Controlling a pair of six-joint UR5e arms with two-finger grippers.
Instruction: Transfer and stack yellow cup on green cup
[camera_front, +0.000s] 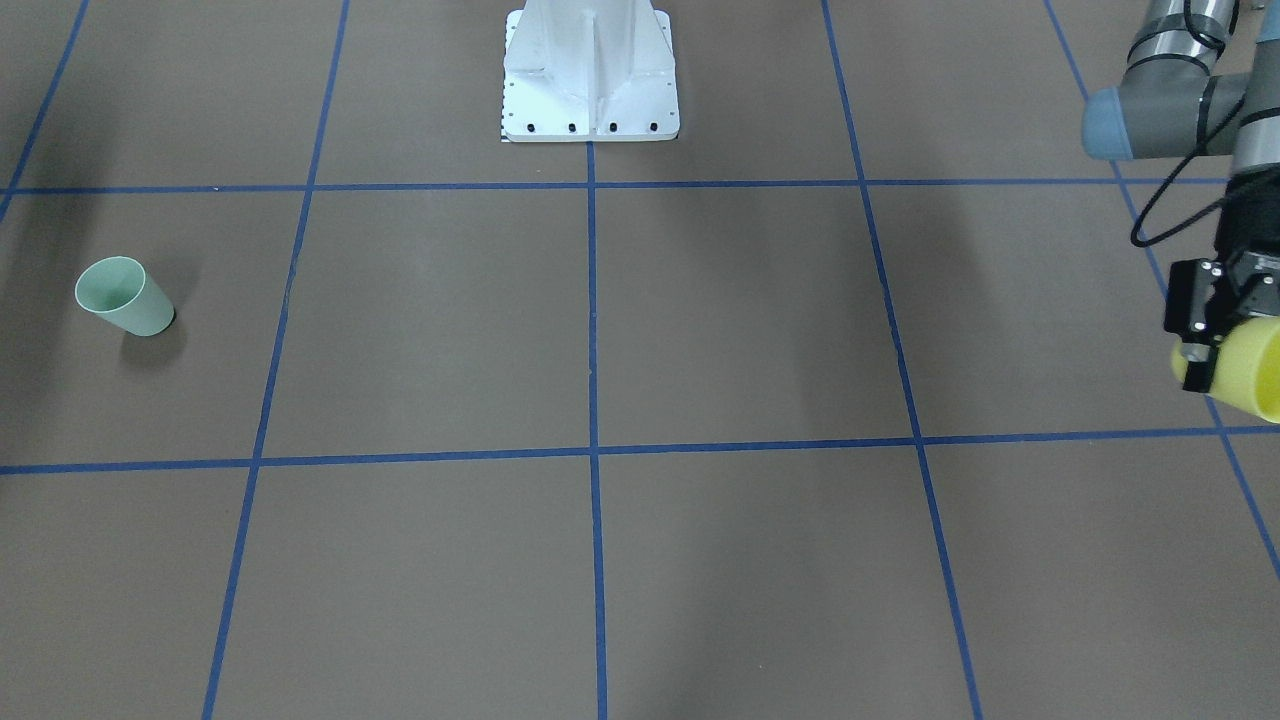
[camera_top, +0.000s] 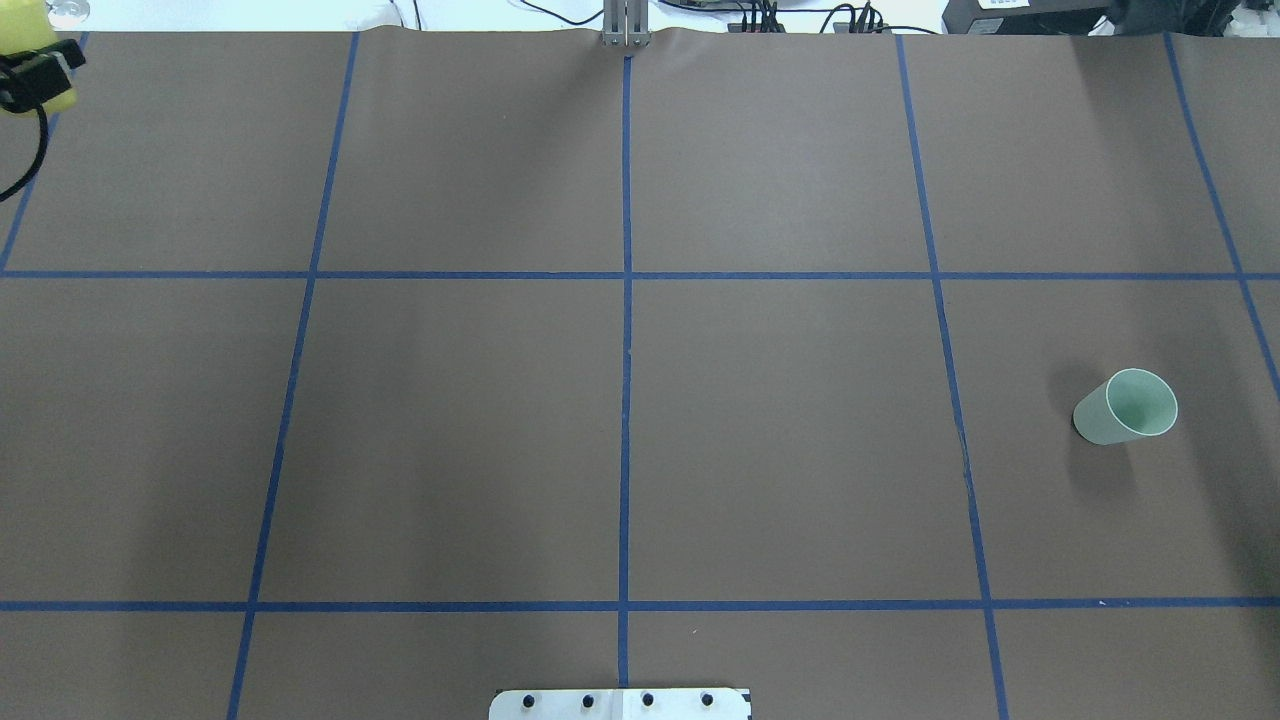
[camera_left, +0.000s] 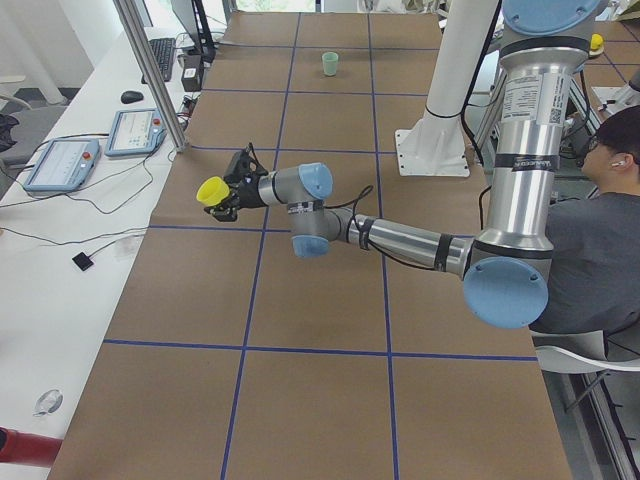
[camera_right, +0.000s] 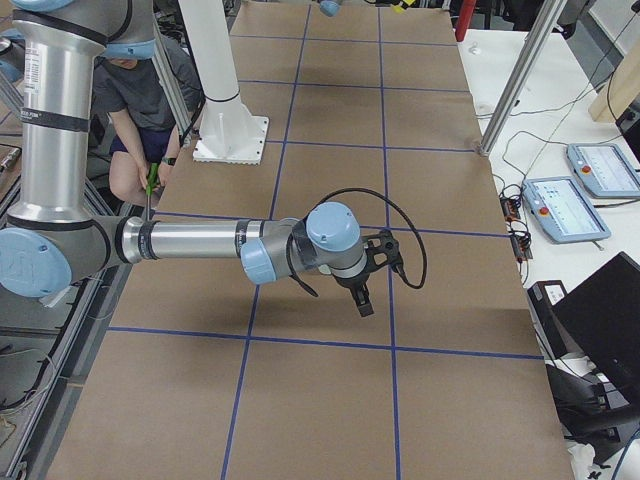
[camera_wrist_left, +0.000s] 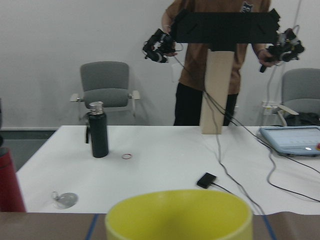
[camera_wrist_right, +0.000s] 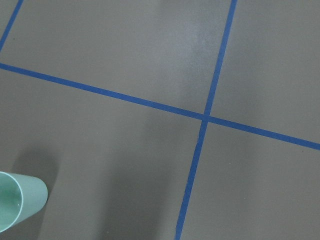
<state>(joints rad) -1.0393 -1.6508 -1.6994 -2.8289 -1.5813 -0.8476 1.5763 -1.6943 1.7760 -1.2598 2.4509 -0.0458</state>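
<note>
The yellow cup (camera_front: 1255, 375) is held above the table at its far left end, tipped on its side, rim pointing away from the robot. My left gripper (camera_front: 1212, 350) is shut on it. The cup also shows in the overhead view (camera_top: 30, 55), in the exterior left view (camera_left: 211, 190), and as a rim in the left wrist view (camera_wrist_left: 178, 215). The green cup (camera_front: 125, 296) stands upright on the table's right side (camera_top: 1125, 407), far from the yellow one, also in the right wrist view (camera_wrist_right: 17, 202). My right gripper (camera_right: 362, 300) hangs above the table; it is open.
The white robot base (camera_front: 590, 80) stands at the table's near middle edge. Blue tape lines grid the brown table (camera_top: 620, 400). A side table beyond the far edge carries a black bottle (camera_wrist_left: 99, 130) and tablets (camera_left: 60, 165). A person (camera_wrist_left: 220, 60) stands there.
</note>
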